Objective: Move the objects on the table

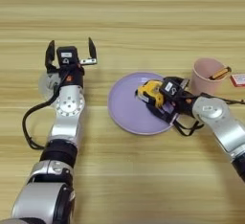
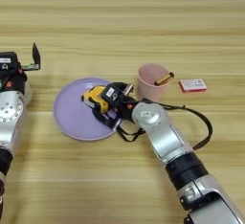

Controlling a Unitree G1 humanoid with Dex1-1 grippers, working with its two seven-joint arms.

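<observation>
Yellow-and-black blocky item point(image 1: 150, 92), over the right half of the lilac plate point(image 1: 125, 109); the right tool point(image 1: 154, 98) is open around it, one black finger on each side. Whether the item rests on the plate or is just above it cannot be told. Its long axis runs roughly from the bench's left edge toward its right edge, slightly slanted, with the yellow end pointing left, toward the plate's centre.

Pink cup point(image 1: 207, 76), standing upright on the bench point(image 1: 124, 22) just right of the plate, apart from it, mouth upward. The orange-brown stick point(image 1: 220, 72) leans inside it, its upper end over the rim and pointing toward the right edge.

Left tool point(image 1: 71, 54), fingers spread wide and holding nothing, hovering well to the left of the plate above a clear tape roll point(image 1: 47, 85). A small red-and-white card point(image 2: 192, 85) lies flat to the right of the cup.

Progress, as a judgement: the blocky item is at the plate, not yet in hand; the cup appears untouched and is probably left to move.
</observation>
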